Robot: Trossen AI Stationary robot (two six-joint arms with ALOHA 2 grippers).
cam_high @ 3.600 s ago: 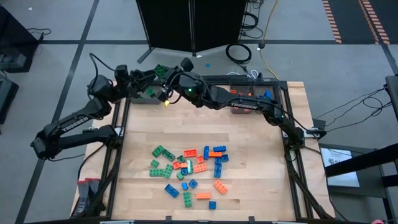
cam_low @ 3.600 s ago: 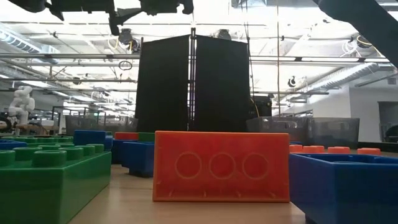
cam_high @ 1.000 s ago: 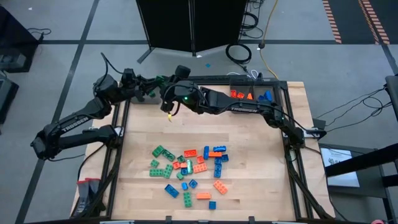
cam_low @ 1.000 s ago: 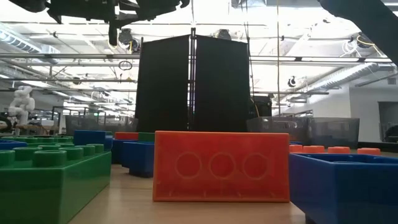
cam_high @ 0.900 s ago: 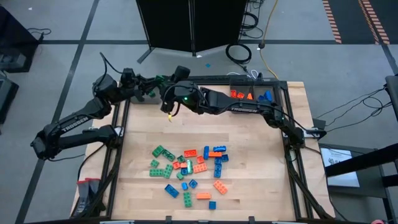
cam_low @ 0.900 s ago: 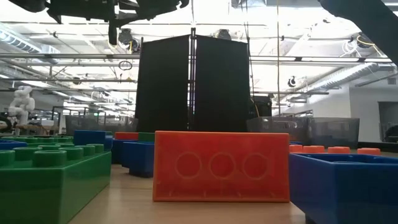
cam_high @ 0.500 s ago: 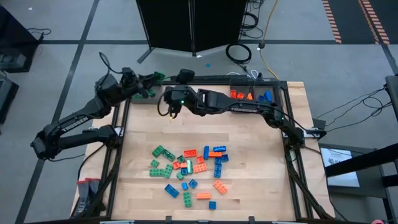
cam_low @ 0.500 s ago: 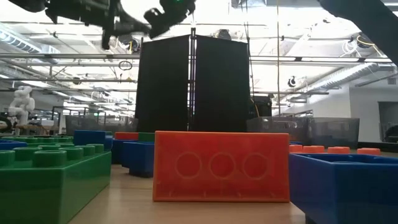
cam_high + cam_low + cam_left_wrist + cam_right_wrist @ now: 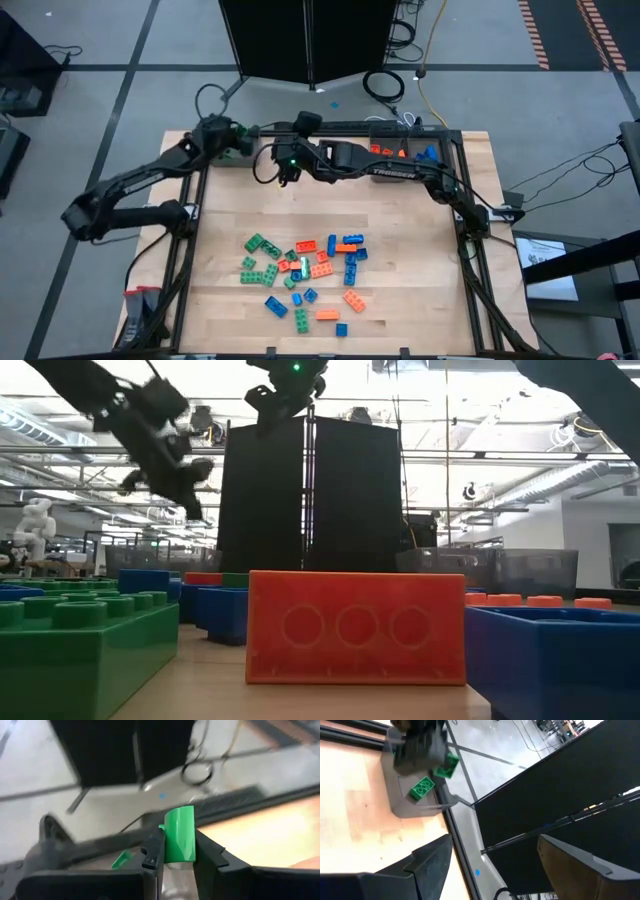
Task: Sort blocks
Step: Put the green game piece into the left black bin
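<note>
Wooden table [image 9: 400, 250], grey bin [image 9: 400, 805] at its far left corner, black panel [image 9: 305, 35] behind, coiled cable [image 9: 383, 84] on floor

A pale wooden surface [image 9: 400, 250] carries everything. Loose blocks [image 9: 305, 275] in green, orange and blue lie scattered in a cluster on its near half. Well beyond that cluster, at the far edge, sit grey bins: one [image 9: 398, 150] far and to the right of it holding orange and blue pieces, another [image 9: 412, 800] far-left holding a green one.
</note>
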